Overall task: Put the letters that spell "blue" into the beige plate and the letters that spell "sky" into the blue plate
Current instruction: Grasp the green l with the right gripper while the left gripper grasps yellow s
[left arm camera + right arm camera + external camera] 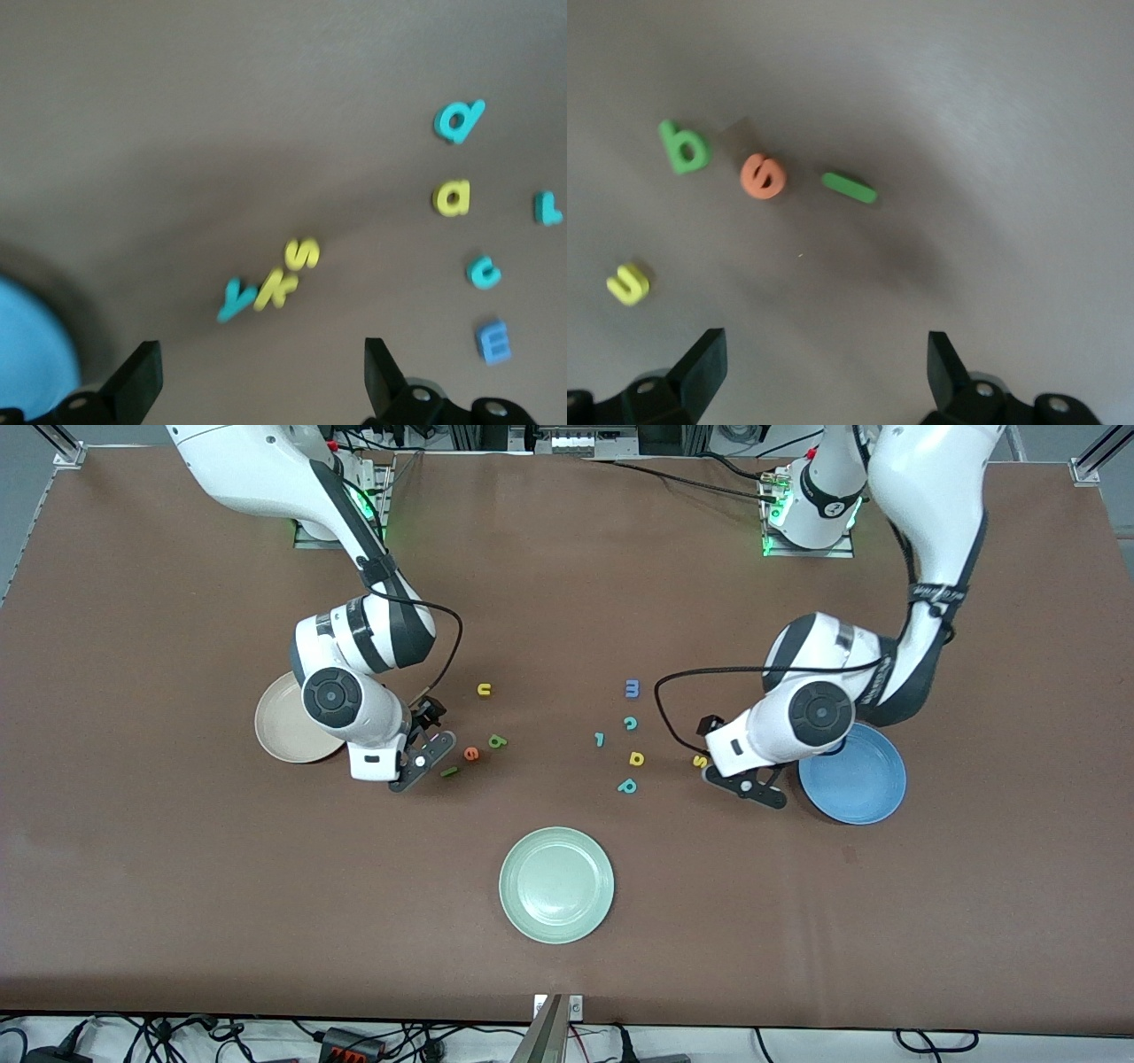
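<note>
Two robot arms hang low over a brown table strewn with small foam letters, both pincers spread wide and pinching nothing.

The right gripper hovers over bare tabletop just beside the beige plate, which lies toward the right arm's end of the table and is partly covered by that arm's wrist. Close by sit the four letters of "blue": the orange e and the green b side by side, the dark-green l a thin bar slightly nearer the front camera, and the yellow u apart from them, farther from the camera.

The left gripper hovers next to the blue plate, toward the left arm's end of the table. In the left wrist view the teal y, yellow k and yellow s lie bunched in a row, touching or nearly so, just ahead of its spread fingers; from the front only the s peeks out past the arm.

In the middle of the table lie a blue m, a teal c, a small teal l-shaped piece, a yellow a and a teal d. A pale green plate sits nearest the front camera. All three plates hold no letters.
</note>
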Motion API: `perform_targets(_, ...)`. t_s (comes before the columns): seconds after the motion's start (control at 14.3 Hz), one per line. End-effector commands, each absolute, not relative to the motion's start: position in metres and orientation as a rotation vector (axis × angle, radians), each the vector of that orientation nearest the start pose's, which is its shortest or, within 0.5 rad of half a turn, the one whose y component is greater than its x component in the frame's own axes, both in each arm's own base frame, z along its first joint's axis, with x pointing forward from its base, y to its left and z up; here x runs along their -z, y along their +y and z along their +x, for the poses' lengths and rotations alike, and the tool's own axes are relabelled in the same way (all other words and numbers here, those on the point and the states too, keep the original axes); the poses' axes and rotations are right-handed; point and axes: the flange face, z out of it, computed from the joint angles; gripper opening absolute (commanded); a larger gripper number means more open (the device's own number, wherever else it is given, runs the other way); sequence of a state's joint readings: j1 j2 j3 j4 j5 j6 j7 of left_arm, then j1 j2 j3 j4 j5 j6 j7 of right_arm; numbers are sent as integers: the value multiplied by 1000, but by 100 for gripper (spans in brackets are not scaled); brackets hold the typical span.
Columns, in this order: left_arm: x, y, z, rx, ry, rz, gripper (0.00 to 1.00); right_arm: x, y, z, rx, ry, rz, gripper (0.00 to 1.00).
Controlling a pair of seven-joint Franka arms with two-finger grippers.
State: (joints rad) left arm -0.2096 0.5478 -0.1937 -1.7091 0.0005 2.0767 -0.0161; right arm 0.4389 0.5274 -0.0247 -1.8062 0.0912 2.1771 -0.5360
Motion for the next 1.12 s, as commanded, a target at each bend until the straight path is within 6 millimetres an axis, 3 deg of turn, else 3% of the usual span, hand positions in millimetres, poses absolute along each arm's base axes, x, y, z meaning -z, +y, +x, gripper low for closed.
perform_targets(0.0,-232,-273,599,-240,594,-3113,100,-235,266,588,-150,-1758,-2500,100)
perform_targets(0.07,-218,-283,594,-221,607,-3066,100,-226,264,592,-119,-1879,-2411,100)
perform_targets(0.21,-213,-294,588,-195,550,-3018,100,-212,264,594,-85,-2018,-2299,100)
perform_targets(0.56,-186,-287,583,-234,510,-3023,100,-206,287,596,59,-2176,-2221,100)
perform_targets(0.77,-175,-292,579,-242,523,-3022,64,-193,289,598,102,-2236,-2179,100)
perform_targets(0.91,-169,-293,578,-233,527,-3029,54,-185,288,597,88,-2267,-2146,100)
perform_targets(1.05,-168,-293,578,-231,540,-3027,32,-184,289,596,86,-2305,-2105,100)
